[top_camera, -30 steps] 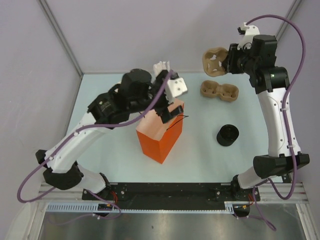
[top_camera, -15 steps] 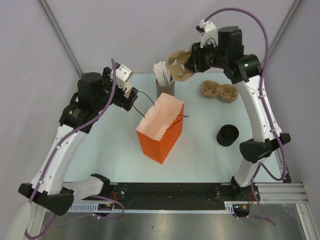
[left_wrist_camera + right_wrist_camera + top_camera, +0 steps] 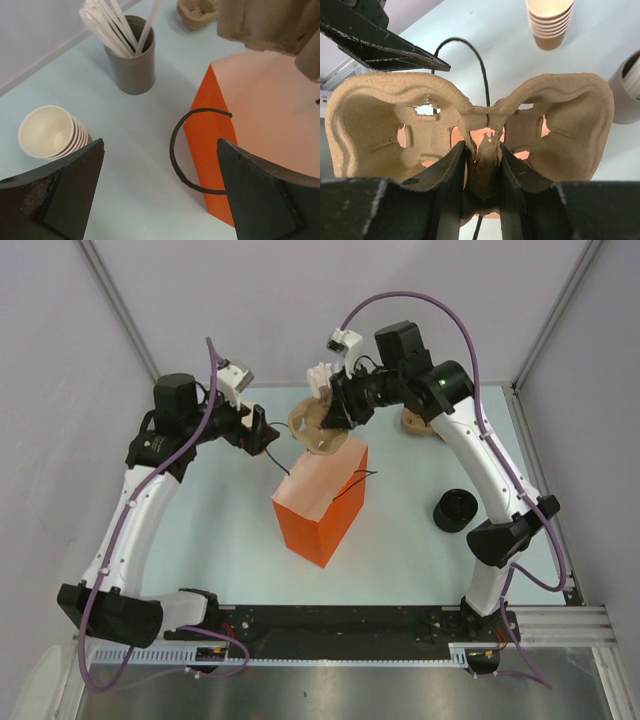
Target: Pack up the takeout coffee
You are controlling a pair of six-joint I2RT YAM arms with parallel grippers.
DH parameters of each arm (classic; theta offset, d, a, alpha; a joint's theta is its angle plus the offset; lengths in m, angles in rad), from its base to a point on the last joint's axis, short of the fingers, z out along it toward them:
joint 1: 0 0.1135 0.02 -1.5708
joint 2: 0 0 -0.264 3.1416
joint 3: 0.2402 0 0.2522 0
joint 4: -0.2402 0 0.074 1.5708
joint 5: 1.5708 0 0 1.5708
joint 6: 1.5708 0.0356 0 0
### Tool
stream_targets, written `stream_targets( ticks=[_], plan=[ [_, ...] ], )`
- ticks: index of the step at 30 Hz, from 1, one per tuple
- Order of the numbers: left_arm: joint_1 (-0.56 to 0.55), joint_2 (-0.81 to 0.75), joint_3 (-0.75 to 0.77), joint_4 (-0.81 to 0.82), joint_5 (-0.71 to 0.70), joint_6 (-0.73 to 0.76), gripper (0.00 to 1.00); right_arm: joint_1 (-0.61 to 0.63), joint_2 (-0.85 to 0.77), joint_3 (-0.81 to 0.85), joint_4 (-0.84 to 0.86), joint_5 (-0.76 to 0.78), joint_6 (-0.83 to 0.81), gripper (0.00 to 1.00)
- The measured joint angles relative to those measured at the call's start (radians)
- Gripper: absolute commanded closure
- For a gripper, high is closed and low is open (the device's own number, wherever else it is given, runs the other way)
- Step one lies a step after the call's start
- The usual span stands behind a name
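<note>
The takeout coffee is not in view in any frame. My right gripper [image 3: 338,412] is shut on the middle ridge of a tan pulp cup carrier [image 3: 312,426], which hangs just above the back opening of the upright orange paper bag [image 3: 318,508]. The right wrist view shows the fingers [image 3: 451,170] pinching the carrier [image 3: 380,120], with the orange bag showing through its holes. My left gripper [image 3: 262,433] stands open at the bag's left, beside its black loop handle [image 3: 179,165], holding nothing. The left wrist view has the bag [image 3: 260,110] on the right.
A grey cup of white sticks [image 3: 132,70] stands behind the bag. A stack of nested brown cups [image 3: 50,132] lies to its left. A second pulp carrier [image 3: 415,423] sits at the back right, partly behind my right arm. A black lid [image 3: 455,510] lies right of the bag.
My right arm has swung left, carrying the carrier from the back right corner to above the bag. My left arm has pulled back from over the bag to its left side.
</note>
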Motion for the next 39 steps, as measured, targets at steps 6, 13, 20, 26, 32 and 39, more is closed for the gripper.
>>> stream_targets(
  ticks=[6,13,20,26,32,39],
  plan=[
    [0.0,0.031,0.0,-0.01,0.092,-0.002,0.13,0.027,-0.013,-0.05,-0.013,-0.045,-0.007,0.67],
    [0.0,0.034,0.0,-0.013,0.114,-0.009,0.29,0.099,-0.067,-0.11,-0.02,-0.056,-0.015,0.66],
    [0.0,0.04,0.0,-0.013,0.114,-0.016,0.4,0.129,-0.108,-0.197,-0.02,-0.055,-0.016,0.66],
    [0.0,0.041,0.0,-0.013,0.114,-0.018,0.46,0.133,-0.111,-0.239,-0.019,-0.048,-0.016,0.66],
    [0.0,0.041,0.0,-0.011,0.115,-0.018,0.5,0.134,-0.109,-0.247,-0.019,-0.028,-0.016,0.67],
    [0.0,0.041,-0.002,-0.007,0.119,-0.02,0.55,0.133,-0.083,-0.249,-0.019,0.006,-0.016,0.67]
  ],
)
